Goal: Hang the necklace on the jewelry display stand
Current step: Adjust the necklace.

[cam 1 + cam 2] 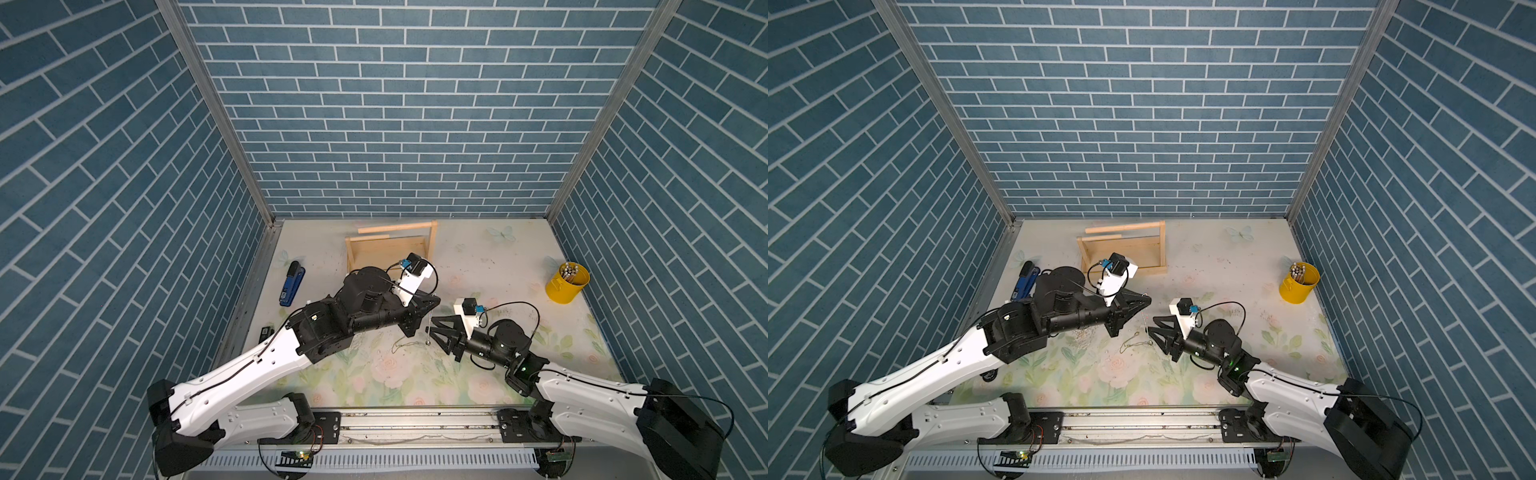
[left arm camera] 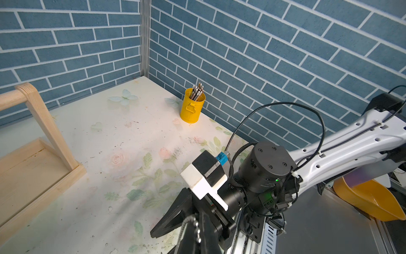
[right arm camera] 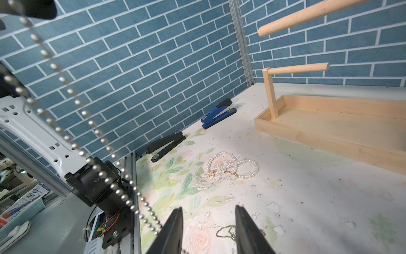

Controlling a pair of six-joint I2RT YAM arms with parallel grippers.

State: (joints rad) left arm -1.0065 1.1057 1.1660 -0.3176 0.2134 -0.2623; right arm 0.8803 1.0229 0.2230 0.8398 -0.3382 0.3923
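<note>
Now left end effector (image 1: 435, 302) clenches one bead necklace (image 3: 77, 101); right end effector (image 3: 208, 209) gapes; two staplers (image 3: 217, 114) (image 3: 167, 145), one stand (image 3: 318, 123).

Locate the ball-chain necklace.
In the right wrist view the ball-chain necklace hangs from the left gripper, its lower end beside the right gripper.

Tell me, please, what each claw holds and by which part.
Left claw: shut on the bead necklace at its top, the rest dangling. Right claw: open, holding nothing.
</note>
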